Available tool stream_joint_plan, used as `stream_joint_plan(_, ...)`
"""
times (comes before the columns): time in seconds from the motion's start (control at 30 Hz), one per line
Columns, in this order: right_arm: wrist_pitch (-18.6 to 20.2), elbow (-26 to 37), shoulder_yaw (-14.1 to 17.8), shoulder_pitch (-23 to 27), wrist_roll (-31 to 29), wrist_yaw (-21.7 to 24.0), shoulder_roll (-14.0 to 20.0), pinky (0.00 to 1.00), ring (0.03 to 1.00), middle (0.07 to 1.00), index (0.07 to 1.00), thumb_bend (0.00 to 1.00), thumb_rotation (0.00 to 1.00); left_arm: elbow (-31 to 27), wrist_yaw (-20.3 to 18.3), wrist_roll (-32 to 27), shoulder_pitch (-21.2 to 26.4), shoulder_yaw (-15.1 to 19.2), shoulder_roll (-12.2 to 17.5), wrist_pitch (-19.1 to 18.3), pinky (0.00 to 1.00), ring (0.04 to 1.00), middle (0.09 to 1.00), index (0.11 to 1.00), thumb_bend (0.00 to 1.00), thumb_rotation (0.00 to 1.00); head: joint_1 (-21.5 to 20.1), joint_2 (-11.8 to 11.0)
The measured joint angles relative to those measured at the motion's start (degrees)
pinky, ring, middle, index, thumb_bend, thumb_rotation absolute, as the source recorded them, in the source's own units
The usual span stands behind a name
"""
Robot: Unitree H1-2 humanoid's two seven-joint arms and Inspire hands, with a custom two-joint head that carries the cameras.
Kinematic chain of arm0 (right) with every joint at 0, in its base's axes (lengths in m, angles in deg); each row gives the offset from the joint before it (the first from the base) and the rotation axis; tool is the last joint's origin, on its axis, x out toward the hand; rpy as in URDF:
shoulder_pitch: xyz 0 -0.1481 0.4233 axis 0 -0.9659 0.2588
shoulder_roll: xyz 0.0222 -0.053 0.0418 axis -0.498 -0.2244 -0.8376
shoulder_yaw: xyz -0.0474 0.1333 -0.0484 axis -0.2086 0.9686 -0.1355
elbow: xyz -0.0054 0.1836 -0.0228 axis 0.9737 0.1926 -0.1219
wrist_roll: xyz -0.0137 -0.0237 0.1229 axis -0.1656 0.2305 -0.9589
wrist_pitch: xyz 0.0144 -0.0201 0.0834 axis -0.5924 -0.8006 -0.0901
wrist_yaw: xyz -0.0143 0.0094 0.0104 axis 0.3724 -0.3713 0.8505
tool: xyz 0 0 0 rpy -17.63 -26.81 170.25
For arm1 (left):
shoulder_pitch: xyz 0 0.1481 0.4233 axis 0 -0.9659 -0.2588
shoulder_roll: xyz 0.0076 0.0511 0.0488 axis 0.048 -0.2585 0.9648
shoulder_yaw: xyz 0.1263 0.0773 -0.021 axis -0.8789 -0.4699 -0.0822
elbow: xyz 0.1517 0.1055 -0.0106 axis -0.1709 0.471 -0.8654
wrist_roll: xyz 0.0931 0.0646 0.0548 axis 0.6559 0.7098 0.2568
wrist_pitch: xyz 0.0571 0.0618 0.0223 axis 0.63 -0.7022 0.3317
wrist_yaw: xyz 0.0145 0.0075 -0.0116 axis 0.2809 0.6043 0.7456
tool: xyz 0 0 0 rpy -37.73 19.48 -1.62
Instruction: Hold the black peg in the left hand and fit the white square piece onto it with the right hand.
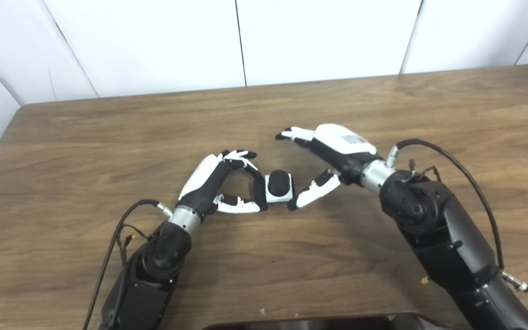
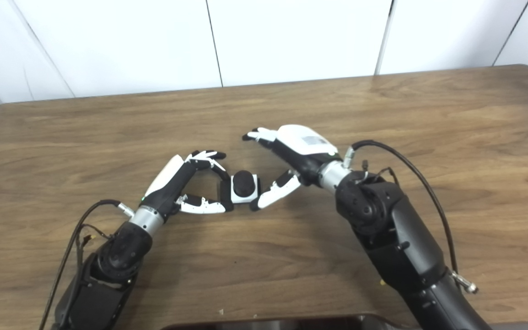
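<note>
The black peg (image 1: pixel 278 182) stands through the white square piece (image 1: pixel 279 195), which sits around it at the table's middle. My left hand (image 1: pixel 220 183) is curled with fingertips and thumb pinched on the peg's black base (image 1: pixel 259 193) at the white piece's left side. My right hand (image 1: pixel 326 160) is open just right of the piece. Its thumb (image 1: pixel 312 192) lies close beside the white piece's right edge, and its fingers (image 1: pixel 294 134) are spread above and behind the piece, apart from it. The same shows in the right eye view, with the peg (image 2: pixel 244 181) between both hands.
The wooden table (image 1: pixel 383 110) runs to a white panelled wall behind. Cables loop off both wrists, the right one (image 1: pixel 456 165) arching high. A dark rounded edge (image 1: pixel 319 321) lies at the bottom of the picture.
</note>
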Motion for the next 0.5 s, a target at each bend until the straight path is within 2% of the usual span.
stream_joint_plan(0.07, 0.0, 0.2, 1.0, -0.3, -0.3, -1.0, 0.1, 0.83, 0.894, 0.903, 0.84, 0.7, 0.3, 0.0, 0.0, 0.0, 0.0, 0.0, 0.0, 0.0, 1.0, 0.96, 0.881, 0.485, 0.52, 0.08, -0.1, 0.0)
stream_joint_plan(0.2, -0.2, 0.9, 3.4, -1.6, -2.1, -4.3, -0.1, 0.73, 0.844, 0.875, 0.81, 0.71, 0.28, 0.0, 0.0, 0.0, 0.0, 0.0, 0.0, -0.1, 1.0, 0.962, 0.882, 0.485, 0.52, 0.08, -0.1, 0.0)
stream_joint_plan(0.23, -0.2, 1.1, 3.9, -2.0, -2.4, -5.1, -0.1, 0.68, 0.821, 0.862, 0.797, 0.72, 0.27, 0.0, 0.0, 0.0, 0.0, 0.0, 0.0, -0.1, 1.0, 0.961, 0.883, 0.485, 0.52, 0.08, -0.3, 0.0)
stream_joint_plan(0.4, -0.4, 3.2, 7.6, -4.3, -4.4, -10.0, -1.0, 0.6, 0.791, 0.835, 0.777, 0.71, 0.28, 0.0, -0.1, 0.0, 0.0, 0.0, 0.0, -0.1, 1.0, 0.963, 0.88, 0.485, 0.52, 0.08, -0.4, -0.1)
stream_joint_plan(0.5, -2.3, 3.5, 9.4, -6.7, -5.1, -15.6, -2.9, 0.6, 0.783, 0.818, 0.761, 0.67, 0.27, 0.1, -0.1, 0.0, 0.1, 0.0, 0.0, -0.1, 1.0, 0.962, 0.88, 0.485, 0.52, 0.08, -0.5, -0.3)
